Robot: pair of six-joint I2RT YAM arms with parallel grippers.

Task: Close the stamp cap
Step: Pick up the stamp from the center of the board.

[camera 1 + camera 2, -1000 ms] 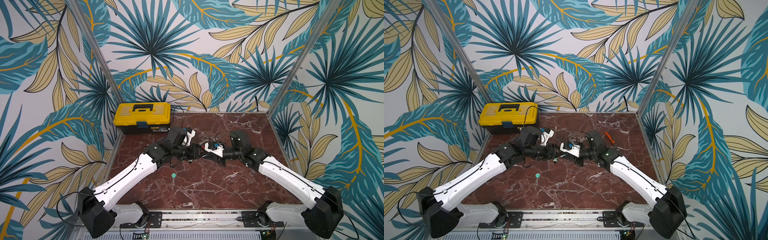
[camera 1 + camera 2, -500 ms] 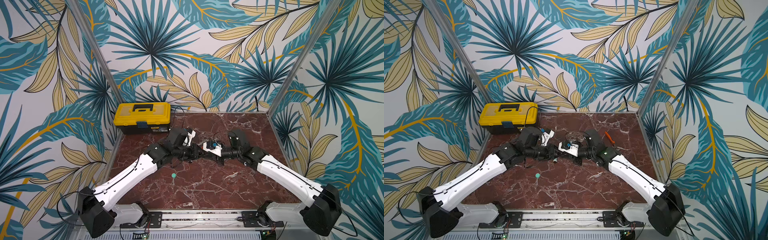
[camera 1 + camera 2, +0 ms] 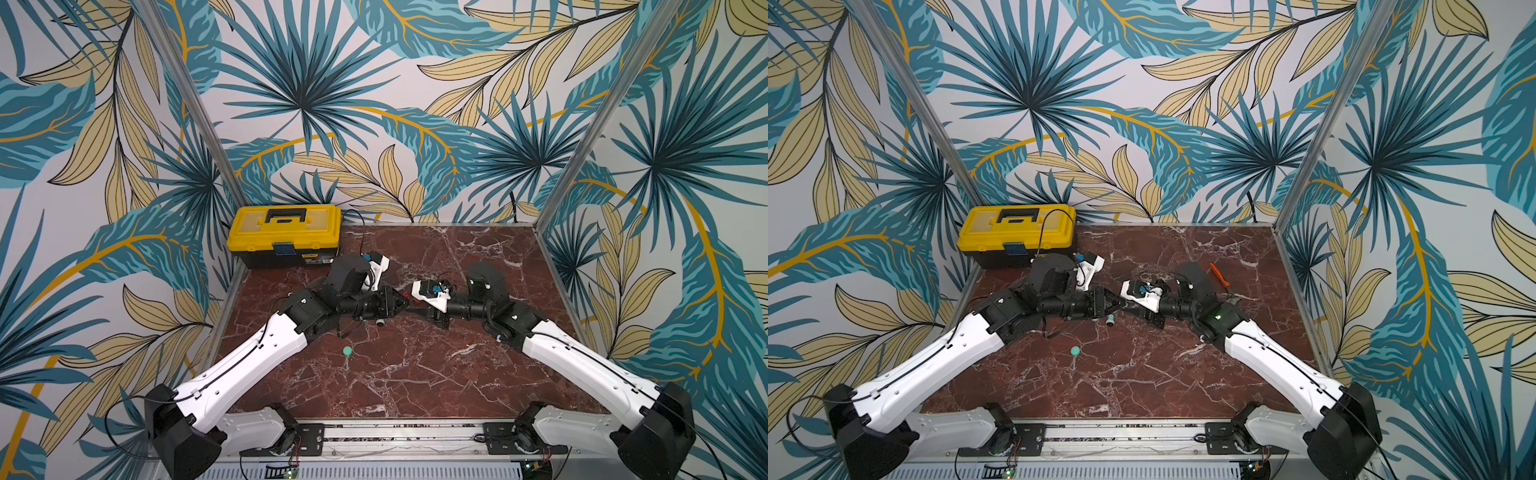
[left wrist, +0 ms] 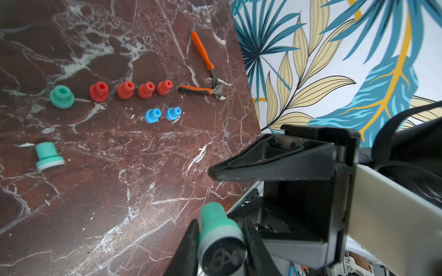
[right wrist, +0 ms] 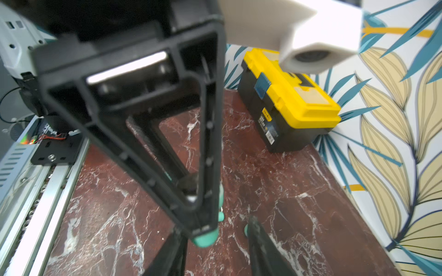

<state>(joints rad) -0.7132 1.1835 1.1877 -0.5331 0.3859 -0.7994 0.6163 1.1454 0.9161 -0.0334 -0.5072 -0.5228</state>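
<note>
the left gripper [image 4: 220, 233] has just clamped shut on the green stamp [image 4: 216, 222], between the arms at mid-table; the right gripper [image 5: 215, 225] has let go, jaws part open. handover looks done, but the green cap [image 4: 61, 96] still lies apart on the marble table [image 4: 119, 191]

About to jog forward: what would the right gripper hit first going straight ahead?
Probably the green stamp held in the left gripper, just at the right gripper's open fingertips; depth is unclear.

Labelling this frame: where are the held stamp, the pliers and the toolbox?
stamp [image 4: 216, 223], left wrist view, green body.
pliers [image 4: 202, 51], left wrist view, orange handle.
toolbox [image 3: 311, 230], in a top view, yellow lid.
</note>
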